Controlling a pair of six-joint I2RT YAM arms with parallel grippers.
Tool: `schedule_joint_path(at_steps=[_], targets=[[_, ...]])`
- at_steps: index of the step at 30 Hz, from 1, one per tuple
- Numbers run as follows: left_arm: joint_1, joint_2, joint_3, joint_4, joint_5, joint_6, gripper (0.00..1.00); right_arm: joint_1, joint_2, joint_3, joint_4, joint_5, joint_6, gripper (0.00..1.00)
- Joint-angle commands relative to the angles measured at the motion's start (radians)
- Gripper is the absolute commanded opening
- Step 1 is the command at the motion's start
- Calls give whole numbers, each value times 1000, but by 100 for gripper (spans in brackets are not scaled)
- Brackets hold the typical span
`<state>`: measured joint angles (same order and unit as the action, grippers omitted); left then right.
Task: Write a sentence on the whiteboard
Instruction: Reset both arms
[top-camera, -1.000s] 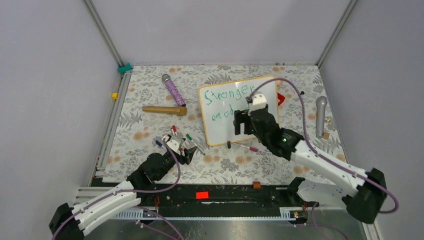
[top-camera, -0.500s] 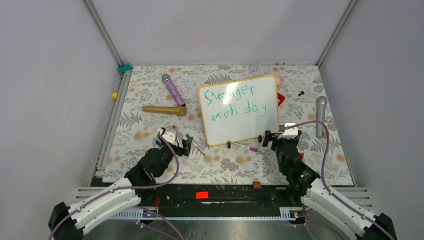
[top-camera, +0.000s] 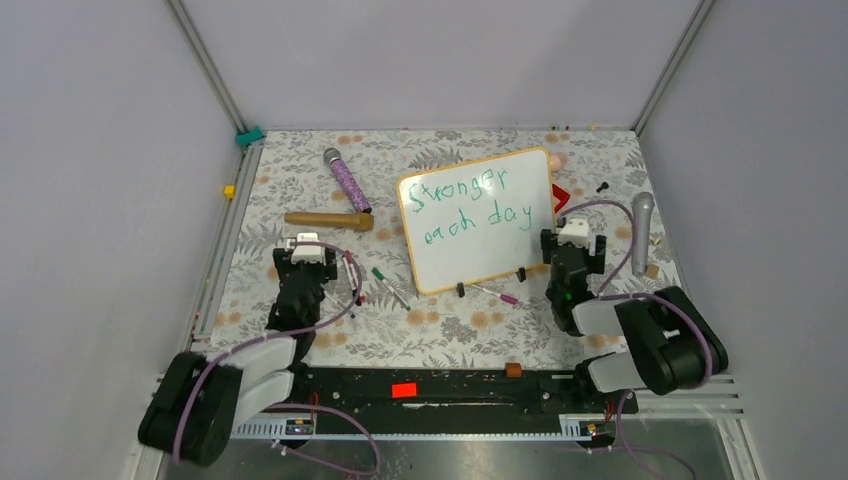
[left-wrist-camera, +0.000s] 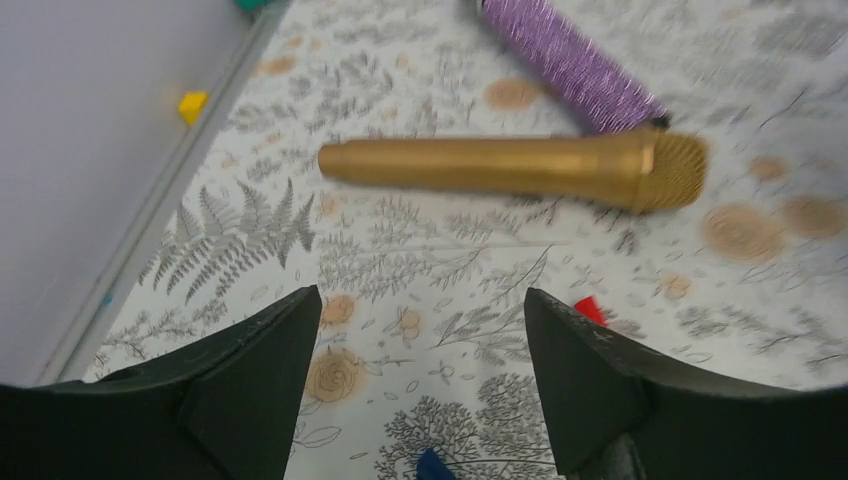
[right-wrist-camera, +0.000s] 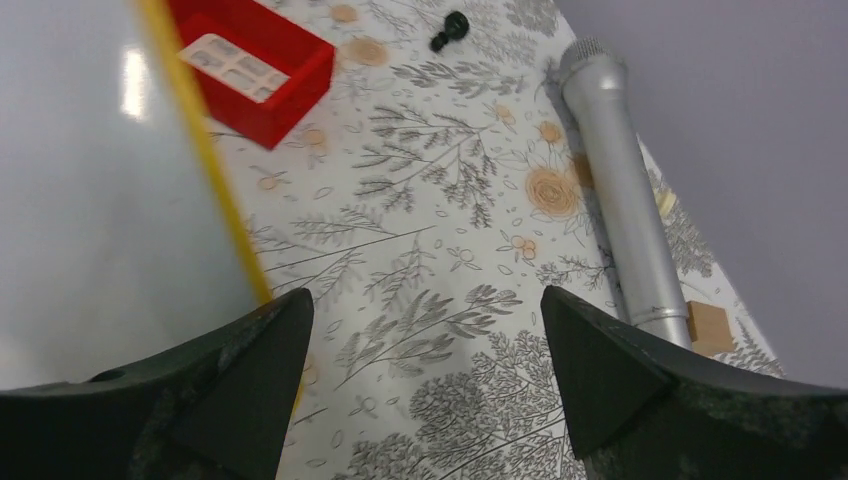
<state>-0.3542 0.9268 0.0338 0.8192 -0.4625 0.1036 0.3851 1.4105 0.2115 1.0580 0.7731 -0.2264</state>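
The whiteboard lies in the middle of the table, tilted, with an orange-tan frame. On it the sentence reads "Stronger each day" in green, in two lines. My right gripper hovers just off the board's lower right corner, open and holding nothing. In the right wrist view the right gripper has the whiteboard edge by its left finger. My left gripper is left of the board, open and holding nothing. Below the left gripper there is patterned cloth, with markers close by.
A gold microphone and a purple microphone lie left of the board. Right of it are a silver microphone, a red box and a wooden cube. A green marker and a pink marker lie near the board's lower edge.
The right arm drew back from over the board to its lower right corner. The left arm moved forward and left, away from the markers, and its jaws opened wider.
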Motion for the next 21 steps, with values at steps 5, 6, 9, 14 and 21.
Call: schedule_joint_path(at_steps=[5, 6, 9, 14, 21], targets=[[224, 438, 37, 584, 366, -30, 73, -284, -69, 64, -99, -455, 246, 78], [227, 392, 78, 422, 388, -34, 70, -284, -44, 54, -31, -457, 237, 76], [240, 418, 158, 338, 296, -89, 99, -284, -53, 47, -35, -461, 243, 87], [265, 421, 201, 250, 272, -132, 99, -283, -45, 24, 23, -466, 236, 100], [265, 423, 209, 237, 281, -131, 99, -282, -45, 23, 24, -466, 236, 99]])
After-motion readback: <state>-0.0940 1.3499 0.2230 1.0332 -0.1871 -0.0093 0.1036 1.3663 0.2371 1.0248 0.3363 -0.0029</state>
